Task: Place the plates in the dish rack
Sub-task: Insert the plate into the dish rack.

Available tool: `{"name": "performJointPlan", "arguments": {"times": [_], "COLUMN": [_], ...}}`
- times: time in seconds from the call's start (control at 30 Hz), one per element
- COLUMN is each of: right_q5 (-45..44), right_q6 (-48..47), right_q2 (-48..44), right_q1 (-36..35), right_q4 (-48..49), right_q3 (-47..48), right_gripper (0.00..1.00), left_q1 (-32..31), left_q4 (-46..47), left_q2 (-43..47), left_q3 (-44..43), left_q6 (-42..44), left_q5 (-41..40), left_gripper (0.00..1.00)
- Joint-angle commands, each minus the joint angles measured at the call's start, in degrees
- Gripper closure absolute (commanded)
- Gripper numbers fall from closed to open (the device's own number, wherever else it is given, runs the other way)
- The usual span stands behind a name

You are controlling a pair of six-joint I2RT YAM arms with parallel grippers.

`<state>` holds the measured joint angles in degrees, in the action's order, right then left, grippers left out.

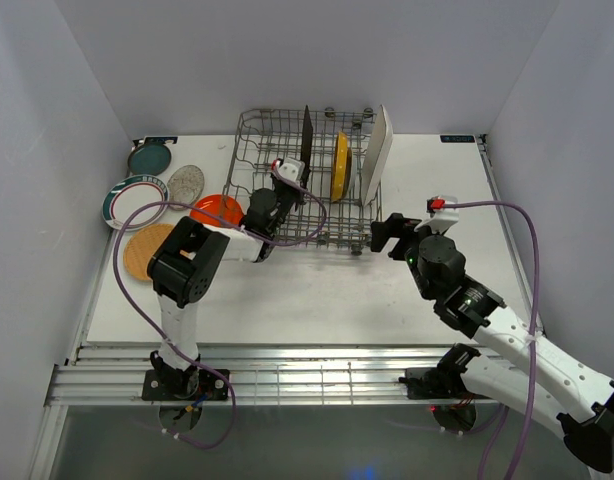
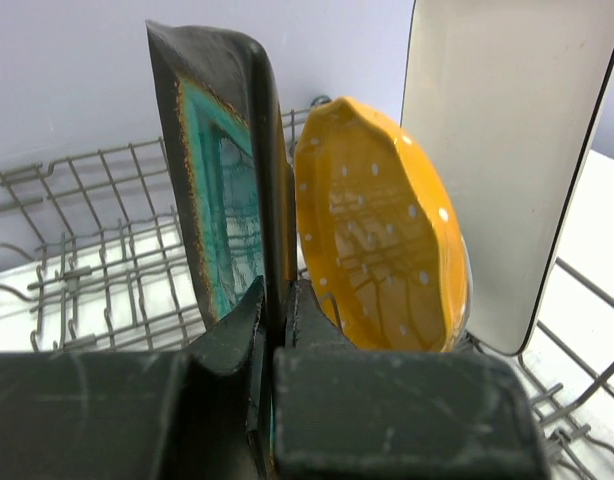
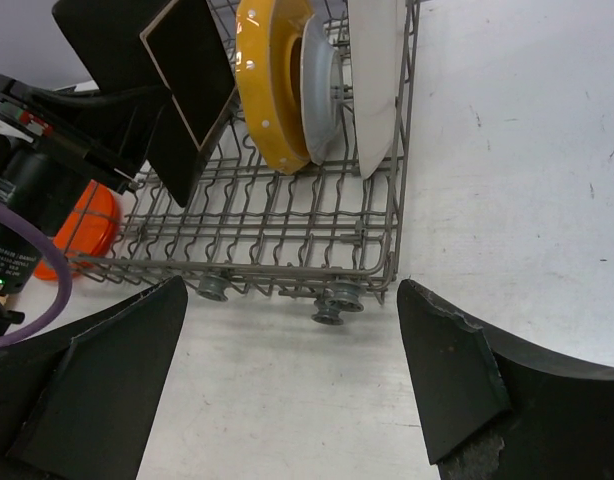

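Observation:
The grey wire dish rack (image 1: 257, 150) stands at the table's back. In it stand upright the dark green-centred square plate (image 1: 307, 140), the yellow scalloped plate (image 1: 339, 165) and the white rectangular plate (image 1: 377, 152). My left gripper (image 1: 285, 180) is shut on the square plate's lower edge (image 2: 272, 250), inside the rack. My right gripper (image 1: 384, 235) is open and empty, just off the rack's near right corner (image 3: 392, 265). Left of the rack lie the orange (image 1: 217, 209), wood-tone (image 1: 144, 250), white-with-teal-rim (image 1: 135, 200), speckled grey (image 1: 185, 183) and teal (image 1: 149, 158) plates.
The rack rests on small wheels (image 3: 332, 305). White walls close the table at the left, back and right. A purple cable (image 1: 532, 250) loops over the right arm. An aluminium rail (image 1: 287, 385) runs along the near edge.

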<state>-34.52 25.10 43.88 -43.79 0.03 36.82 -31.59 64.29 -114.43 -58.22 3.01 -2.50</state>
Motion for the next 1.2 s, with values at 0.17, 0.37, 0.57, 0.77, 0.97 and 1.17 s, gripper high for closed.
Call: {"name": "performJointPlan", "arguments": {"times": [0.17,0.37,0.57,0.77,0.97,1.17], "right_q5": [-0.2,-0.1,0.2,0.2,0.2,0.2], "right_q6": [0.6,0.6,0.6,0.6,0.7,0.7], "right_q2": [1.5,1.6,1.6,1.7,1.8,1.9], "right_q1": [-0.2,-0.2,-0.2,-0.2,-0.2,-0.2], "right_q4": [2.3,2.3,2.2,2.1,2.0,1.9], "right_q3": [0.9,0.9,1.1,1.2,1.2,1.3], "right_gripper": [0.09,0.09,0.09,0.09,0.09,0.09], "left_q1": [-0.1,-0.1,-0.1,-0.1,-0.1,-0.3], "left_q4": [20.6,21.1,19.1,17.7,18.3,19.2], "left_q2": [1.8,1.2,1.3,2.1,1.7,1.1], "left_q3": [-6.3,-6.7,-9.6,-10.7,-10.0,-9.6], "left_q6": [-0.3,-1.2,0.0,-0.2,-1.2,-2.5], "left_q5": [2.4,4.3,4.3,4.9,4.9,5.0], "left_gripper": [1.00,1.00,1.00,1.00,1.00,1.00]}}
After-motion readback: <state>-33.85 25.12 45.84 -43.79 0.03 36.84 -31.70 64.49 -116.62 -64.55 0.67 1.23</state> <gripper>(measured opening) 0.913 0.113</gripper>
